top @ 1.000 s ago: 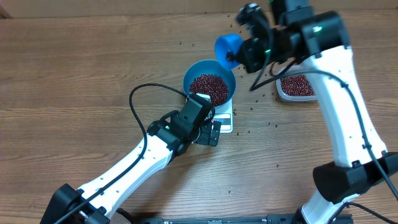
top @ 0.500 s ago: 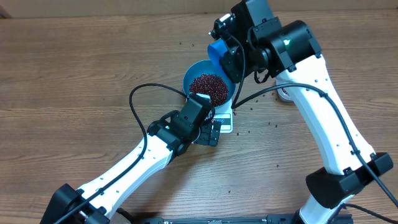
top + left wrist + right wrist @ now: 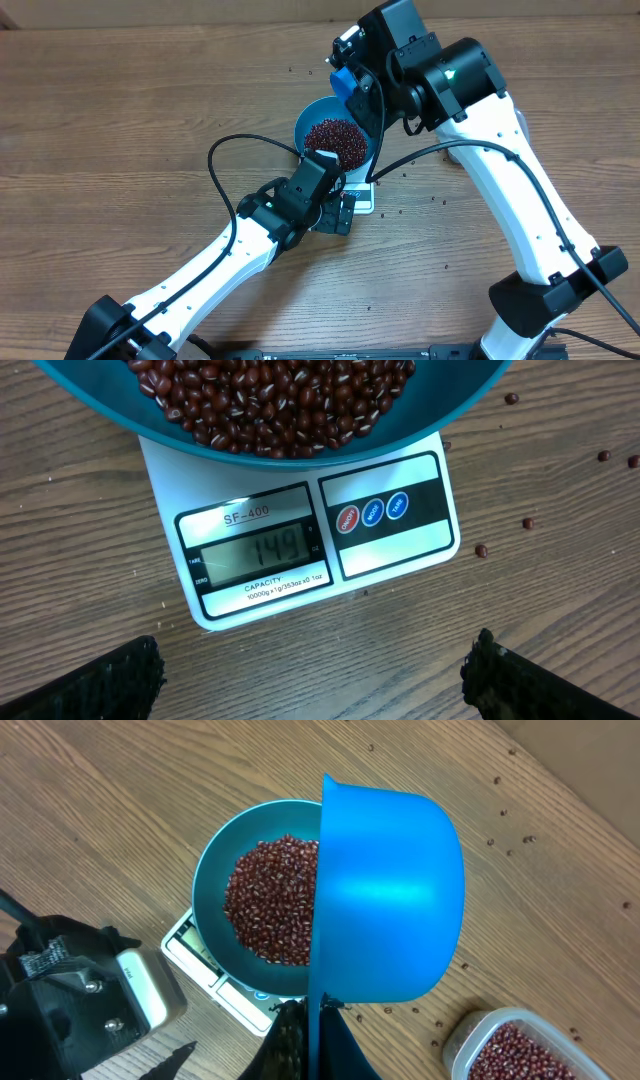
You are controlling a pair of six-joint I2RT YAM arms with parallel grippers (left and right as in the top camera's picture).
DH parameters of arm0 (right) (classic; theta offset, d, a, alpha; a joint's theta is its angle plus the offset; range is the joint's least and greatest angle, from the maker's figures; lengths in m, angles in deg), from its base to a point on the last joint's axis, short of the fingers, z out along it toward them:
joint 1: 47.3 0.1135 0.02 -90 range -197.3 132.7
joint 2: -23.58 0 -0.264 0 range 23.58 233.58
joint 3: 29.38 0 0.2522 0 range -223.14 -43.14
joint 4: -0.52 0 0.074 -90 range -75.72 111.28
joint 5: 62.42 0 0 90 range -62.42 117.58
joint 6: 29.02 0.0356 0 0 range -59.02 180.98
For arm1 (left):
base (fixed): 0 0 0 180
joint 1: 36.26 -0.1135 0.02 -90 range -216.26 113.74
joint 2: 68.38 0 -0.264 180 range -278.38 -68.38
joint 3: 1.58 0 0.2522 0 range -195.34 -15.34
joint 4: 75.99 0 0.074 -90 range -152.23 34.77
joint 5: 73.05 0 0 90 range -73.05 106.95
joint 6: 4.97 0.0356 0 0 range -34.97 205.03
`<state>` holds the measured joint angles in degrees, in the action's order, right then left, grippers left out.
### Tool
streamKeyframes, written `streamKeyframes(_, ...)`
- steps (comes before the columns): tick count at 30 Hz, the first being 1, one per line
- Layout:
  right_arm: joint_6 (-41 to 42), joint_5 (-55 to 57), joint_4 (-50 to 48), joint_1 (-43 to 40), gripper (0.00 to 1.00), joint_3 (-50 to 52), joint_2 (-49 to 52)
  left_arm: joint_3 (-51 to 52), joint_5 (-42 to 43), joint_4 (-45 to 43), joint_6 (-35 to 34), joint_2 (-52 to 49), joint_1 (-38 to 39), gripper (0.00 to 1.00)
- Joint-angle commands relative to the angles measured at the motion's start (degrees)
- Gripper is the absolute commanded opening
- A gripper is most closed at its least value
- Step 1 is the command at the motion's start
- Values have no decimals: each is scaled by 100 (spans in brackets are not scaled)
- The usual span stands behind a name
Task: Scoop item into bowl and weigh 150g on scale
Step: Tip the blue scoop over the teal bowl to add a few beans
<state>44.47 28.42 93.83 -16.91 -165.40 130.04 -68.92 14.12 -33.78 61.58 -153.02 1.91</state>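
One gram short of target: the scale showed 149 on its display, with the bowl seated on it and heaped with beans. The step in hand was judged to be the final top-up. The right fingers were clamped on the scoop, tipped on its side above the bowl's far rim; its contents could not be seen. The left fingers stood wide and empty, just in front of the scale. The next move called for releasing only a few beans, then rechecking the display. Strays littered the tabletop.
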Motion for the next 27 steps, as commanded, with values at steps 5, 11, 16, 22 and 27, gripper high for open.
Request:
streamKeyframes(5,-111,205,-17,68,4,-70,-90,28,-33,-17,52,0,7,100)
streamKeyframes(11,-160,219,33,72,4,-70,-90,28,-33,-17,52,0,7,100)
streamKeyframes(16,-155,162,50,72,4,-70,-90,28,-33,-17,50,0,7,99)
streamKeyframes(22,-153,162,15,68,4,-70,-90,28,-33,-17,52,0,7,100)
streamKeyframes(27,-151,162,15,66,4,-70,-90,28,-33,-17,50,0,7,99)
